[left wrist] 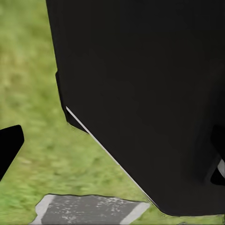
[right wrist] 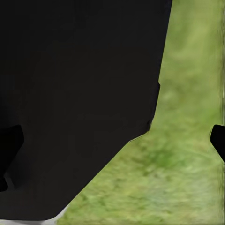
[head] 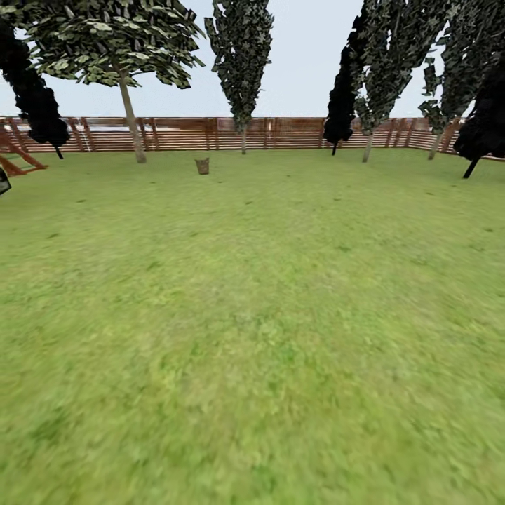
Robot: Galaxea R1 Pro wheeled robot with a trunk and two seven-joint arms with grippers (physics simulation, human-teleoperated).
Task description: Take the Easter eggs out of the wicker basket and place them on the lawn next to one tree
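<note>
The wicker basket (head: pixel 202 165) stands small and far off on the lawn (head: pixel 252 315), close to the back fence. At this distance the Easter eggs are hidden inside it. Left of the basket grows a tree (head: pixel 130 116) with a slanted pale trunk and a leafy crown. In the left wrist view my left gripper (left wrist: pixel 112 150) hangs open over grass, beside my black trunk (left wrist: pixel 140 93). My right gripper (right wrist: pixel 112 140) is open too, its fingertips (right wrist: pixel 218 139) wide apart with nothing between them.
A brown slatted fence (head: pixel 280 133) closes the garden at the back. Slim ragged trees (head: pixel 242 63) and near-black conifers (head: pixel 342 105) line it. A wooden playset (head: pixel 17 158) shows at the left edge. A grey part of my base (left wrist: pixel 89 208) lies below the left gripper.
</note>
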